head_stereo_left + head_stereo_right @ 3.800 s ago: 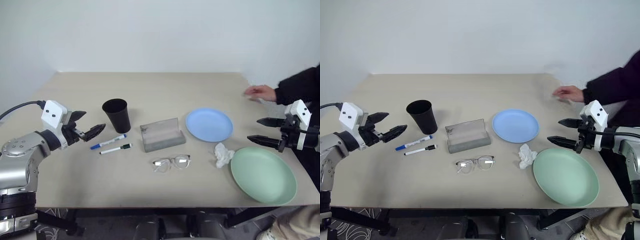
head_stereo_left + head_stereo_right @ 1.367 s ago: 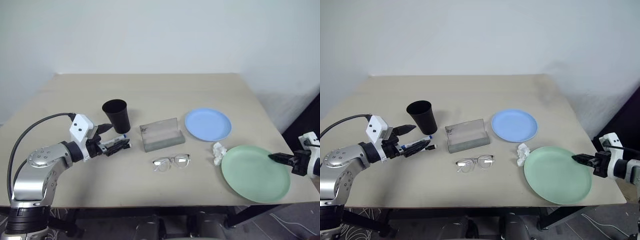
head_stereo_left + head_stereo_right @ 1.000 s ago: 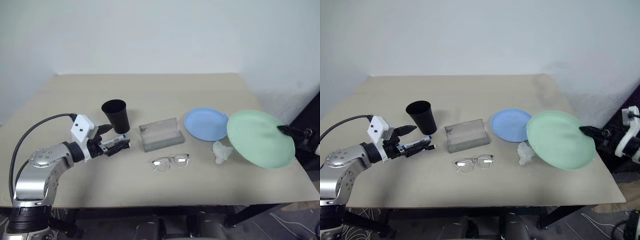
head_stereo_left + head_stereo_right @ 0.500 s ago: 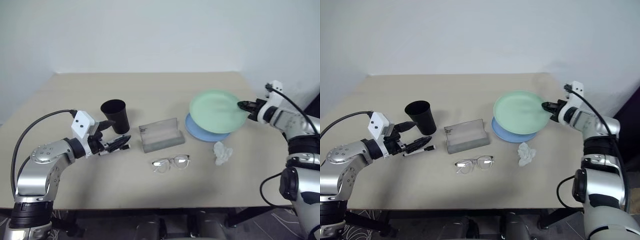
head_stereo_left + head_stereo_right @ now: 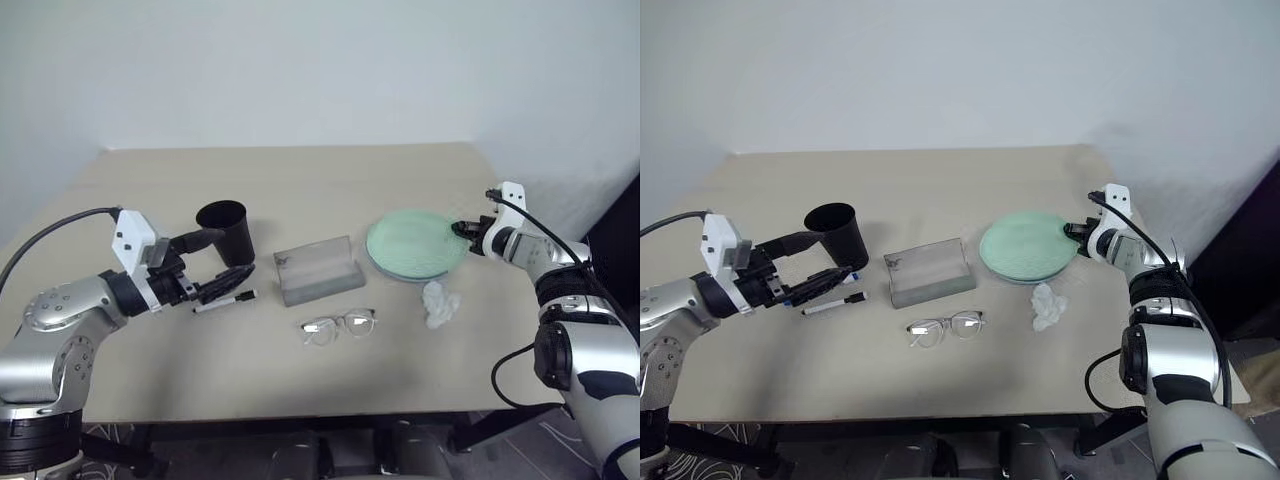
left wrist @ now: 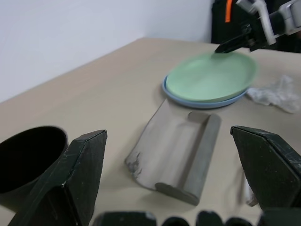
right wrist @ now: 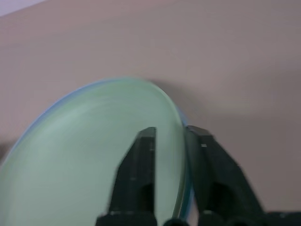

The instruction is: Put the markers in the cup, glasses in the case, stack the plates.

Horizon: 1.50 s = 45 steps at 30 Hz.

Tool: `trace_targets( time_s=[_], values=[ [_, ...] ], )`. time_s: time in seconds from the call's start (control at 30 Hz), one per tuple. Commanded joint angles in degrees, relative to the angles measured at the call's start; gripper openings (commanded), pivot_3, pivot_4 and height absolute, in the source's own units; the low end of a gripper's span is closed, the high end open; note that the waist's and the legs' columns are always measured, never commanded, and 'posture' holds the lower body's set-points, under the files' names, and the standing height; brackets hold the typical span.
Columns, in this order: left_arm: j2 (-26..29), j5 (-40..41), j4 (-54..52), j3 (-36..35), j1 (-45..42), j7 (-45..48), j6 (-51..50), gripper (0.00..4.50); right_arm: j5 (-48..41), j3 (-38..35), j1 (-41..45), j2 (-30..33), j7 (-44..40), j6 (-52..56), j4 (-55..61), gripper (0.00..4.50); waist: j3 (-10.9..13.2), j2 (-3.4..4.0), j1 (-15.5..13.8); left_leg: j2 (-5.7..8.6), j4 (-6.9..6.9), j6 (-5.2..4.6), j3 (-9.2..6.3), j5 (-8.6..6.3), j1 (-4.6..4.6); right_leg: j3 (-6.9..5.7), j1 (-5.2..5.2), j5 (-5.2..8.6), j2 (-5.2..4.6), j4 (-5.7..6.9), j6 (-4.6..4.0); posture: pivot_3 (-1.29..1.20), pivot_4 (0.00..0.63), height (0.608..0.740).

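With the green plate [image 5: 415, 245] resting on the blue plate [image 6: 197, 99], the right gripper [image 7: 170, 141], fingers seemingly just parted astride its rim, should back away level while the left gripper [image 5: 222, 262] waits wide open

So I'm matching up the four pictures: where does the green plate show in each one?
Left eye view: green plate right of centre, lying on the blue plate.
Right eye view: right of centre, just right of the grey case.
Left wrist view: far side, beyond the case.
Right wrist view: close up, its rim between the right claw fingers, blue rim under it.
Shared landmark: the blue rim under the green plate.
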State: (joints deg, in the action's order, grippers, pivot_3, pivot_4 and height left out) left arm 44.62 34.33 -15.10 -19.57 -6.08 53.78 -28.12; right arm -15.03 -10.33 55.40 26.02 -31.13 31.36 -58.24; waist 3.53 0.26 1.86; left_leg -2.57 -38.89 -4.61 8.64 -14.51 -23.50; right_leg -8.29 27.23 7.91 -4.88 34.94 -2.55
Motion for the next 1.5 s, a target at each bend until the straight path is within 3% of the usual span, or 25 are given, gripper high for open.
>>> trace_targets(
  time_s=[0.03, 0.23, 0.4, 0.57, 0.87, 0.93, 0.97, 1.0, 1.03, 1.07, 1.13, 1.23, 1.3, 1.43, 1.5],
  values=[
    [1.36, 1.81, -2.12, -2.46, -0.05, 0.55, 0.02, 4.5, 0.17, 0.72, 1.25, 1.28, -3.87, 0.93, 4.09, 2.38, 0.0, 0.0, 0.03, -0.01, 0.0, -0.02, 0.0, 0.01, 0.0, 0.0, 0.0, 0.0, 0.01, 0.0, 0.0, 0.0, 0.0, 0.732],
    [2.01, 2.13, -2.74, -3.47, 0.99, 0.52, 0.13, 4.5, 0.27, 5.79, -6.87, 9.16, -17.2, 4.89, 21.35, 4.46, -0.01, 0.02, -0.48, 0.02, -0.01, -0.08, -0.09, 0.02, -0.04, 0.01, -0.01, 0.0, -0.01, -0.02, -0.01, 0.0, 0.0, 0.732],
    [2.03, 2.11, -3.01, -3.91, 1.6, 0.5, 0.23, 4.5, -2.32, 8.16, -18.15, 15.51, -23.94, 12.4, 39.19, 4.46, -0.02, 0.0, -0.7, 0.0, 0.04, -0.14, -0.12, -0.06, -0.04, -0.05, 0.02, 0.01, -0.06, -0.08, -0.03, 0.0, 0.0, 0.732],
    [2.2, 1.98, -2.57, -3.63, 1.57, 0.75, 0.42, 4.5, -4.53, 8.96, -26.93, 16.89, -25.56, 16.43, 50.61, 4.46, -0.01, 0.02, -0.65, -0.19, -0.01, -0.13, -0.09, -0.05, -0.02, -0.26, 0.02, 0.01, -0.05, -0.1, -0.03, 0.0, 0.0, 0.732],
    [2.27, 1.72, -1.82, -2.71, 0.84, 1.38, 0.34, 4.5, -4.52, 13.09, -32.71, 13.2, -23.08, 17.75, 55.5, 4.46, 0.0, 0.03, -0.68, -0.6, -0.04, -0.13, -0.03, -0.04, -0.24, -0.3, -0.03, 0.02, -0.07, -0.41, -0.01, 0.0, 0.0, 0.732],
    [2.28, 1.69, -1.83, -2.69, 0.9, 1.34, 0.32, 4.5, -4.16, 13.63, -32.75, 12.55, -22.46, 17.21, 54.98, 4.46, -0.04, -0.1, -0.74, -0.89, 0.06, -0.14, 0.33, -0.04, -0.51, 0.0, -0.02, 0.03, -0.03, 0.27, 0.0, 0.0, 0.0, 0.732],
    [2.27, 1.62, -1.83, -2.66, 0.98, 1.28, 0.35, 4.5, -4.01, 13.85, -32.61, 12.22, -22.16, 16.95, 54.54, 4.46, -0.08, -0.34, -0.79, -0.86, 0.2, -0.14, 0.66, -0.04, -0.43, 0.61, 0.02, 0.31, -0.06, 1.3, 0.39, 0.0, 0.0, 0.732],
    [2.24, 1.54, -1.83, -2.64, 1.07, 1.23, 0.41, 4.5, -3.95, 14.02, -32.49, 12.02, -21.96, 16.74, 54.2, 4.3, -0.1, -0.63, -0.84, -0.83, 0.27, -0.14, 1.25, -0.04, -0.08, 1.41, -0.18, 0.7, -0.05, 2.8, 0.39, 0.0, 0.0, 0.732],
    [2.21, 1.52, -1.85, -2.65, 1.15, 1.19, 0.42, 4.5, -3.89, 14.13, -32.41, 11.91, -21.84, 16.43, 53.95, 4.08, -0.05, -0.7, -0.84, -0.84, 0.52, -0.1, 2.02, -0.02, 0.39, 2.24, -0.04, 1.83, -0.09, 3.09, -0.32, 0.0, 0.0, 0.732],
    [2.16, 1.48, -1.88, -2.68, 1.28, 1.12, 0.45, 4.5, -3.78, 14.12, -32.36, 11.81, -21.66, 15.89, 53.77, 3.87, -0.07, -0.65, -1.09, -0.77, 0.75, 0.08, 2.2, -0.01, 0.87, 2.63, 0.1, 2.09, 0.02, 2.94, -0.49, 0.0, 0.0, 0.732],
    [2.08, 1.43, -1.97, -2.73, 1.55, 0.97, 0.47, 4.5, -3.66, 14.07, -32.25, 11.72, -21.54, 14.97, 53.41, 3.13, 0.07, -0.21, -1.47, -0.04, 1.06, 0.7, 0.75, -0.04, 0.86, 2.22, -0.07, 2.14, 0.03, 2.16, -0.57, 0.0, 0.0, 0.732],
    [2.05, 1.53, -2.3, -2.93, 2.03, 0.85, 0.39, 4.5, -3.98, 14.21, -32.26, 12.36, -22.25, 14.42, 53.54, 2.05, 0.09, 0.07, -1.47, 0.11, 0.13, 0.66, -1.47, -0.06, 0.78, 0.02, -1.11, 2.11, 0.03, 1.56, -0.52, 0.0, 0.0, 0.732],
    [2.08, 1.56, -2.33, -2.96, 2.08, 0.78, 0.35, 4.5, -4.34, 14.23, -32.29, 12.92, -23.08, 14.34, 53.95, 1.35, 0.07, 0.02, -1.38, -0.23, 0.14, 0.56, -1.52, -0.12, 0.59, -0.72, -1.3, 2.05, 0.01, 0.71, -0.41, 0.0, 0.0, 0.732],
    [2.16, 1.6, -2.27, -2.92, 2.0, 0.69, 0.3, 4.5, -5.07, 14.84, -32.65, 14.59, -26.23, 13.73, 55.94, 0.03, 0.08, -0.03, -1.18, -0.04, 0.04, 0.18, -1.3, -0.34, 0.5, -0.55, -1.25, 1.93, -0.09, 0.66, -0.22, 0.0, 0.0, 0.732],
    [2.15, 1.46, -2.17, -2.8, 1.92, 0.67, 0.42, 4.5, -6.0, 15.11, -32.63, 15.53, -28.47, 13.81, 57.23, 0.03, 0.09, -0.07, -1.28, 0.01, 0.04, 0.1, -1.27, -0.39, 0.49, -0.45, -1.2, 1.92, -0.09, 0.66, -0.21, 0.0, 0.0, 0.732]
  ],
)
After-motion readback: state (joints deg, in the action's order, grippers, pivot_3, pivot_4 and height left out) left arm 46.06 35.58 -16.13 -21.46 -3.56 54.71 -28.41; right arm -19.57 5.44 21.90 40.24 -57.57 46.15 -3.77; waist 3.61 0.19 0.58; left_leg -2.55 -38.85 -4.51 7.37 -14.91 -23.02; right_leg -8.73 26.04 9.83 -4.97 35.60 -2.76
